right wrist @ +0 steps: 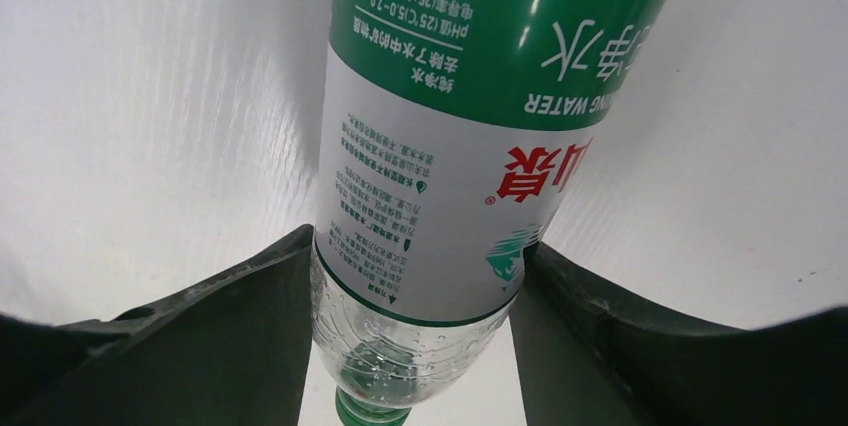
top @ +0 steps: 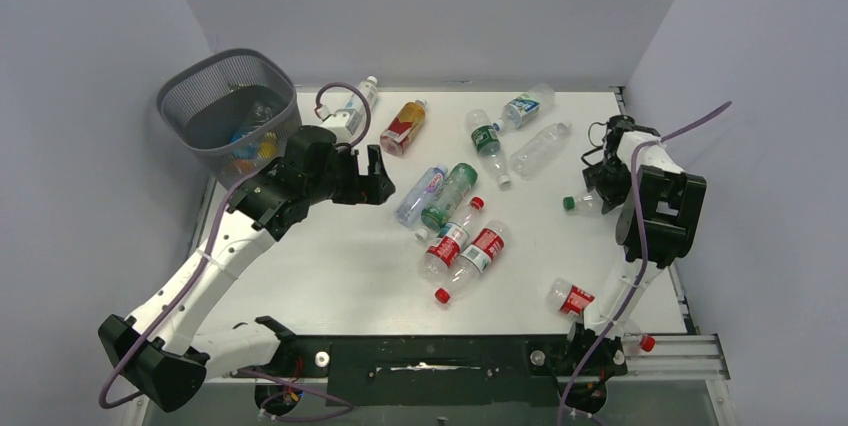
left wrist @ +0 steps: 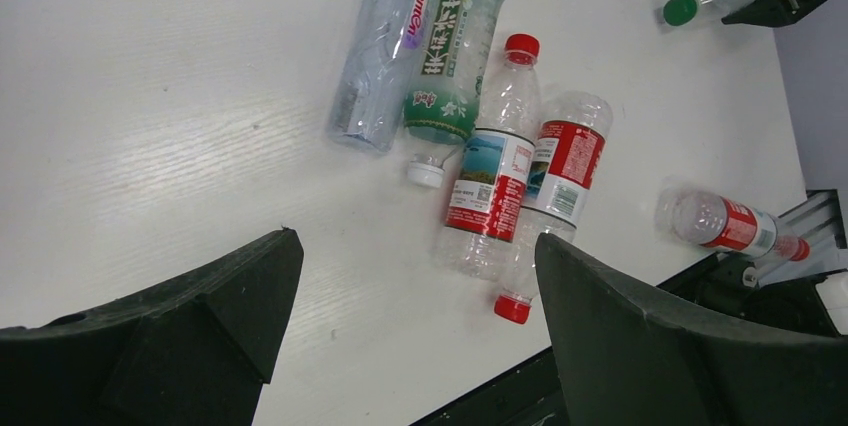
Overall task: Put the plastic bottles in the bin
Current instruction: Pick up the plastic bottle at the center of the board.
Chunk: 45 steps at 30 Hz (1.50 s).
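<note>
**A:** Right wrist view. What has my right pincer (right wrist: 415, 251) got?
**B:** It is pinching the green-labelled bottle (right wrist: 450, 146) near its capped end, at the right side of the worktop (top: 330, 276).
**A:** And my left pincer (top: 375, 178)?
**B:** Spread and empty, beside the bin (top: 172, 98). A few bottles (top: 250, 138) are inside the bin, and the loose bottles (top: 455, 231) lie mid-worktop.

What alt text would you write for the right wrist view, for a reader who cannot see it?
A clear bottle with a green and white label is gripped between the two dark fingers of the right gripper, which touch both its sides. Its green cap sits at the bottom edge, above a white table.
</note>
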Tool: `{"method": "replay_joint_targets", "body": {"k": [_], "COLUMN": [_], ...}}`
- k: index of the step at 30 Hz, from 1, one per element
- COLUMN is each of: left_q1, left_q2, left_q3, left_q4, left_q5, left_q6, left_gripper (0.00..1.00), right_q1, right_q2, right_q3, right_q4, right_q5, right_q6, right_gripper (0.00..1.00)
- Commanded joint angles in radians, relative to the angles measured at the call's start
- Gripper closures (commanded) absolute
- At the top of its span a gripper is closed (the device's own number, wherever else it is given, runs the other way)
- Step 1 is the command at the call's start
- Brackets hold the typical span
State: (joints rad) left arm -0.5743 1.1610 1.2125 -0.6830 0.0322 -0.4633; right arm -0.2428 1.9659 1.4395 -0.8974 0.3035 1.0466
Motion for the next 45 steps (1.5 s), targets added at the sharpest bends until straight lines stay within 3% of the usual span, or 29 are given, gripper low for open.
{"method": "replay_joint_targets", "body": {"k": [1,11,19,24,35,45], "left_q1": [-0.006,-0.009,-0.01,-0.011,-0.087,-0.159], "left_q2": [-0.067,-0.164,-0.22,-0.237,-0.162,-0.075], "left_q3": [-0.02,-0.119,-0.149,-0.205,-0.289,-0.316], "left_q4": [0.073,0.188,0.234,0.344,0.509,0.579], "left_q5": [0.061,0.238,0.299,0.397,0.451,0.367], "left_q6": [-0.045,-0.121,-0.137,-0.189,-0.193,-0.173], "left_gripper": [0.12,0.12,0.12,0.09,0.09,0.09], "right_q1": [0.033,0.19,0.312,0.411,0.691,0.824], "right_q2": [-0.117,-0.312,-0.5,-0.579,-0.586,-0.57], "right_q3": [-0.022,-0.003,-0.036,-0.074,-0.018,0.028], "right_q4": [0.029,0.0,0.01,0.036,0.075,0.089], "right_q5": [0.033,0.069,-0.004,-0.074,-0.184,-0.245], "right_q6": [-0.035,-0.091,-0.154,-0.161,-0.175,-0.179], "right_gripper": [0.41,0.42,0.41,0.41,0.39,0.39]}}
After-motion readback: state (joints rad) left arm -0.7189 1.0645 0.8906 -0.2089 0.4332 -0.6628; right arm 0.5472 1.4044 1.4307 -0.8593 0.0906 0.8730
